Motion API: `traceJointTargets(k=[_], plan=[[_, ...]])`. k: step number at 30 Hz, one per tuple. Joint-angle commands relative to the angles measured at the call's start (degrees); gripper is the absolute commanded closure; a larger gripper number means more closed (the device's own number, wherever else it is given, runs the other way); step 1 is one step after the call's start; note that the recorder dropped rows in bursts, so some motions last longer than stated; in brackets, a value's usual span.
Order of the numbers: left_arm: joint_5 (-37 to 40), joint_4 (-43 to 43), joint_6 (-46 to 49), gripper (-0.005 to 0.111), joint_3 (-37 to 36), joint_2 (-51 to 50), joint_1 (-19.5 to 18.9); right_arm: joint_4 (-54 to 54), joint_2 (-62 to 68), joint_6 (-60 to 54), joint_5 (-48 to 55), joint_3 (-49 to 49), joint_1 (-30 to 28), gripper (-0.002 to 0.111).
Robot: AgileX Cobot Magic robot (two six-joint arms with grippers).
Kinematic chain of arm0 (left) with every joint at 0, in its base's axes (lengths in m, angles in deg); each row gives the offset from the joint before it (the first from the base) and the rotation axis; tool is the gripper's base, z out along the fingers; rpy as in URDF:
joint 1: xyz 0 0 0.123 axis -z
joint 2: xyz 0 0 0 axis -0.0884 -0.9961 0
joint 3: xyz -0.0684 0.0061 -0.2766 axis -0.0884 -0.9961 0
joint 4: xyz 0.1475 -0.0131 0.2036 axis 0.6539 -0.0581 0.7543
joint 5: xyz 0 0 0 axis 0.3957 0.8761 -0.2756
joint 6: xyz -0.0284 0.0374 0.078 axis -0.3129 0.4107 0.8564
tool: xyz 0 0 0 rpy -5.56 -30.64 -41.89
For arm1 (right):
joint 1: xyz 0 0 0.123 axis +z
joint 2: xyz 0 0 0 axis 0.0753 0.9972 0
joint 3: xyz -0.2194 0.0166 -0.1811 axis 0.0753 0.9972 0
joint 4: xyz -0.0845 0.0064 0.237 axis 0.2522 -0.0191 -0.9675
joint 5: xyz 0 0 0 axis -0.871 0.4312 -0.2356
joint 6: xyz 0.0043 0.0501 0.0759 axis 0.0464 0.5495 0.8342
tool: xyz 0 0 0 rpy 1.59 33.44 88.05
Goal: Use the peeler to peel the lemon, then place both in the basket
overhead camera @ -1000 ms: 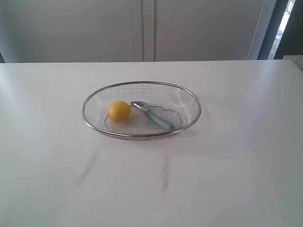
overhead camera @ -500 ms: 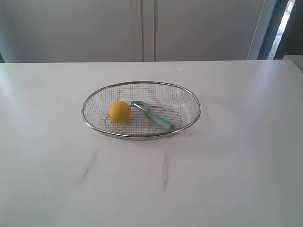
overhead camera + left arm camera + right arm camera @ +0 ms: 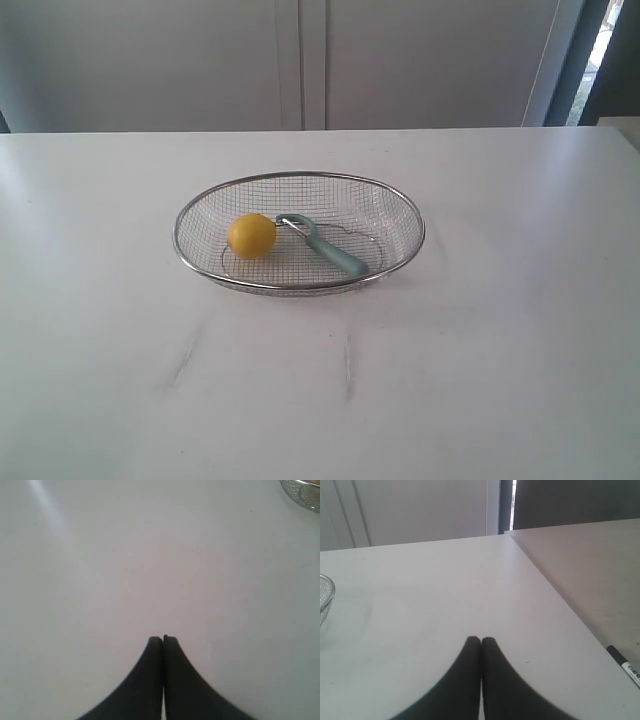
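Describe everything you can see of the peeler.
The peeler has a slim, pale teal-green handle that looks like plastic, and a curved loop head with a glint of metal blade. It lies flat and diagonal on the mesh floor of the wire basket. The head sits right beside the lemon, though contact cannot be told. The handle end points toward the near right rim. Nothing holds it.

Illegible label (image 3: 633,671) on black pen (image 3: 618,657)
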Motion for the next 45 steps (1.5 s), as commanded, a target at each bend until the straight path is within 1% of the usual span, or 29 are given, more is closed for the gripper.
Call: traceJointTargets(k=[1,7,9,13,15,20,27,33,40,45], plan=[[-0.2,-0.6,-0.4,0.107,-0.4,0.2,0.4,0.2,-0.3,-0.1,-1.6,0.4,-0.4,0.108],[-0.2,-0.5,-0.4,0.107,-0.4,0.2,0.4,0.3,-0.3,-0.5,-1.6,0.4,-0.4,0.108],[-0.2,-0.5,-0.4,0.107,-0.4,0.2,0.4,0.1,-0.3,-2.7,-1.6,0.4,-0.4,0.108],[-0.2,-0.5,-0.4,0.107,-0.4,0.2,0.4,-4.5,-0.3,-9.3,-1.6,0.4,-0.4,0.108],[-0.2,-0.5,-0.4,0.107,-0.4,0.2,0.4,-4.7,-0.3,-9.3,-2.2,0.6,-0.4,0.108],[-0.2,-0.5,-0.4,0.107,-0.4,0.2,0.4,-5.8,-0.3,-9.0,-4.8,5.7,-0.4,0.108],[-0.2,-0.5,-0.4,0.107,-0.4,0.2,0.4,-6.0,-0.3,-9.0,-7.1,9.6,-0.4,0.108],[-0.2,-0.5,-0.4,0.107,-0.4,0.2,0.4,-6.2,-0.3,-8.8,-8.4,10.0,-0.4,0.108],[-0.2,-0.5,-0.4,0.107,-0.4,0.2,0.4,-6.0,-0.3,-8.8,-8.5,10.0,2.5,0.108],[-0.2,-0.5,-0.4,0.107,-0.4,0.2,0.4,-6.0,-0.3,-8.8,-8.5,10.0,2.7,0.108]])
